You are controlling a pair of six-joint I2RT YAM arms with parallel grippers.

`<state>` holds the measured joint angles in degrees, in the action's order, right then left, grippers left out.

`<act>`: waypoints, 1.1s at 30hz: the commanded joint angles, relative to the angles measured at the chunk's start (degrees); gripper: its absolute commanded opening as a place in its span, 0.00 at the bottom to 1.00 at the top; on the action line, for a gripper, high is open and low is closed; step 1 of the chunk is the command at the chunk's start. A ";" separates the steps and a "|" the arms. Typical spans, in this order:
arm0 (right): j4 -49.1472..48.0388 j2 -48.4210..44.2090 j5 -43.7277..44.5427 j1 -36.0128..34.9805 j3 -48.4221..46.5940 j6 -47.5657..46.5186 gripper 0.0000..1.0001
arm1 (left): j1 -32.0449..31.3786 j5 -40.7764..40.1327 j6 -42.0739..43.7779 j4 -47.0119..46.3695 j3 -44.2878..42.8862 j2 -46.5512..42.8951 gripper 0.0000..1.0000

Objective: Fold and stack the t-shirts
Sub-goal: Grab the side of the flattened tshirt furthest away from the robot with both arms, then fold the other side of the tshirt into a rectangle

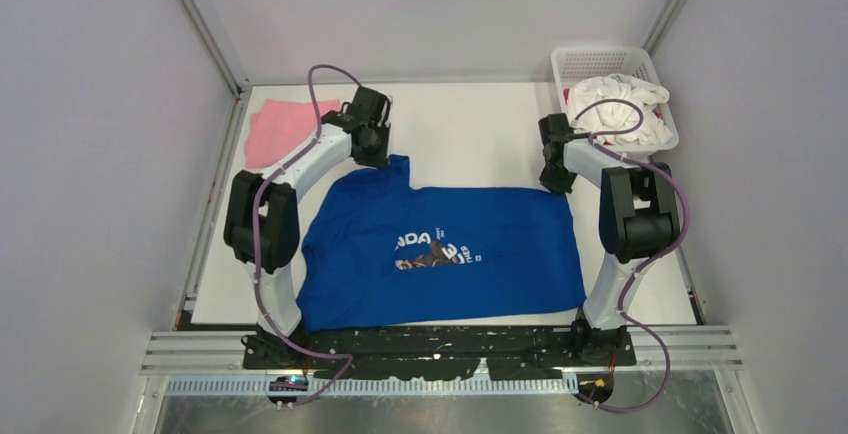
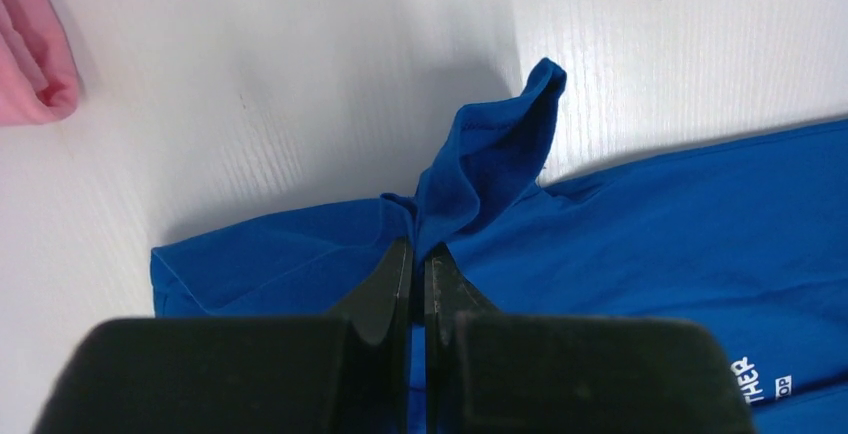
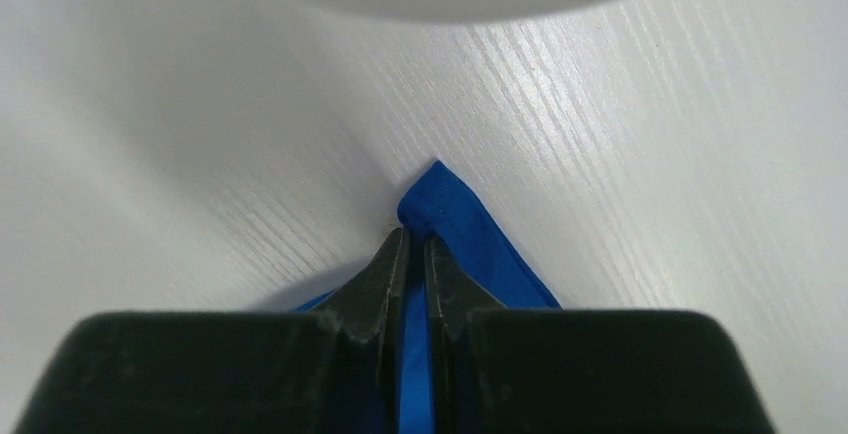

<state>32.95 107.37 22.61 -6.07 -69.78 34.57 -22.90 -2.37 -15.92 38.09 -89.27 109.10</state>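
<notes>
The royal blue t-shirt (image 1: 440,254) lies spread on the white table, its print (image 1: 432,250) facing up near the middle. My left gripper (image 1: 377,154) is shut on the shirt's far edge, left of the middle; in the left wrist view (image 2: 417,254) a flap of blue cloth (image 2: 490,154) stands up between the fingers. My right gripper (image 1: 556,182) is shut on the shirt's far right corner; in the right wrist view (image 3: 415,244) a blue tip (image 3: 440,199) pokes out past the fingers. The pink t-shirt (image 1: 283,126) lies folded at the far left, and its edge shows in the left wrist view (image 2: 35,44).
A white mesh basket (image 1: 565,69) holding white cloth (image 1: 617,106) stands at the far right corner, just behind my right arm. Grey walls with metal rails enclose the table on the left, right and back. Bare white table (image 1: 470,134) lies beyond the blue shirt.
</notes>
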 commanded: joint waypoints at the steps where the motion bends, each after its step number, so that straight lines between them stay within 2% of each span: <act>1: -2.23 -2.83 2.35 -0.34 0.54 -1.28 0.09 | -0.33 -0.09 1.38 -4.12 1.86 -3.56 0.00; 4: -4.71 -4.90 2.53 -1.28 0.99 -3.23 0.05 | -0.45 -0.09 1.51 -5.04 3.05 -5.09 0.00; 14: -3.74 -15.36 8.38 -6.74 6.33 -4.95 0.05 | -2.48 -3.59 1.83 -6.29 9.60 -11.91 0.00; 28: -1.72 -30.18 8.64 -10.19 17.22 -5.03 0.05 | -9.63 -12.51 -5.21 -10.87 30.72 -30.50 0.00; 33: -1.00 -33.65 8.27 -10.13 19.81 -5.49 0.05 | -11.60 -14.98 -8.59 -9.97 35.50 -36.69 0.00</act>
<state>31.68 77.01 29.12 -16.05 -51.35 29.65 -33.43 -13.52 -20.64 30.28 -56.16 77.67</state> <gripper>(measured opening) 0.073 0.032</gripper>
